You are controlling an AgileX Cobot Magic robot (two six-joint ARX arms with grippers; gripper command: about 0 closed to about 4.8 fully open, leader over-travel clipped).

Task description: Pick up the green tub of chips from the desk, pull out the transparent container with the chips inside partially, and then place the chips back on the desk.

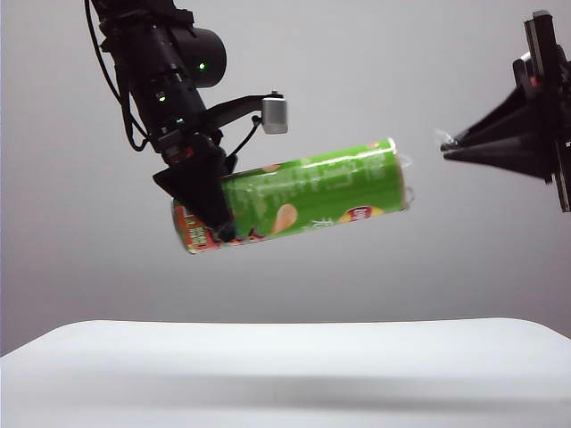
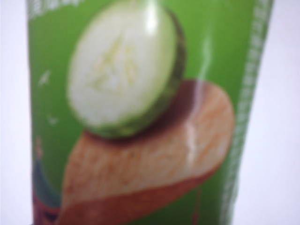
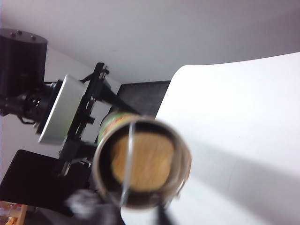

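Exterior view shows the green tub of chips (image 1: 299, 196) held in mid-air, well above the desk (image 1: 285, 370), with open room between the 2 and the whole white top bare beneath it. The left gripper (image 1: 210, 201) is clamped around the tub near its orange-red end, at the left of this view. The tub's long axis runs nearly level, tilted slightly so the open silver-rimmed end sits higher and points right. A thin clear edge of the transparent container (image 1: 406, 174) peeks just past that rim. The right gripper (image 1: 449, 147) hangs level with that open end, apart from it by a small gap, its tips close together; whether it is fully closed I cannot tell.

Right wrist view looks straight into the tub's mouth (image 3: 143, 161), where the chips (image 3: 143, 161) sit stacked inside. Left wrist view is filled by the tub's green wall (image 2: 225, 56), blurred, with a printed cucumber slice and chip
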